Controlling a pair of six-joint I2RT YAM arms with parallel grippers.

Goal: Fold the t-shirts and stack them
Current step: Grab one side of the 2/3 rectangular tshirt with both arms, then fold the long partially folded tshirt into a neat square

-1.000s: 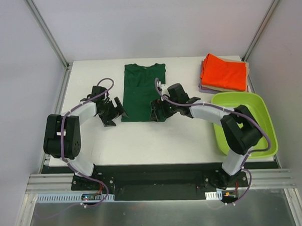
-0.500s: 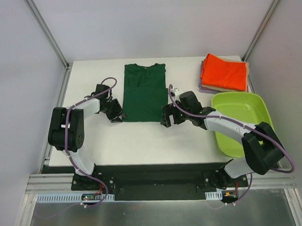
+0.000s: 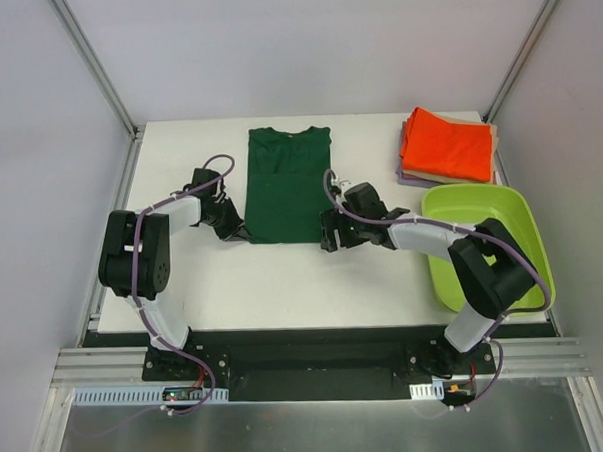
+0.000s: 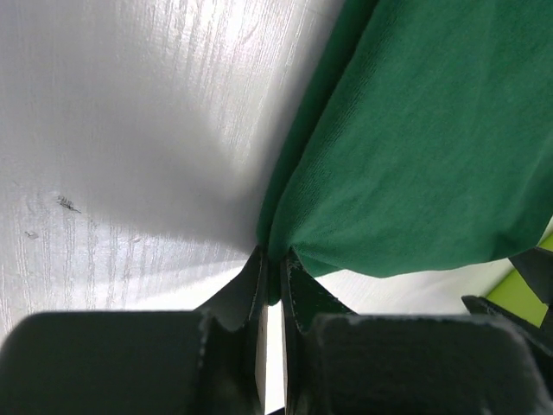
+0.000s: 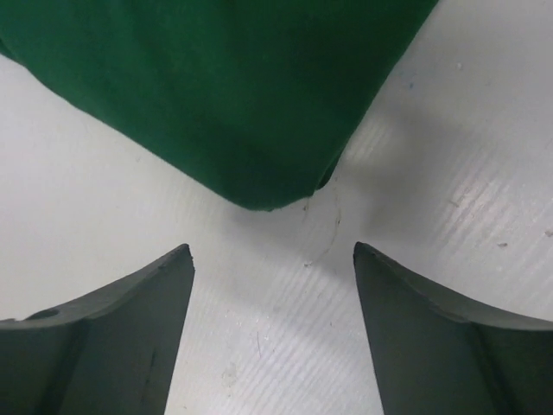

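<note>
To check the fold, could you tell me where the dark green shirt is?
In the top view the dark green shirt lies at the far centre of the table, between the left gripper and right gripper, left of the folded stack.

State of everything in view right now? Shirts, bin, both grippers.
dark green cloth shirt: folded into a long strip, lying flat
left gripper: shut on that shirt's near-left corner
right gripper: open, near-right corner just ahead, not gripped
bright orange folded shirt: top of the folded stack
lime-green plastic bin: looks empty
</note>
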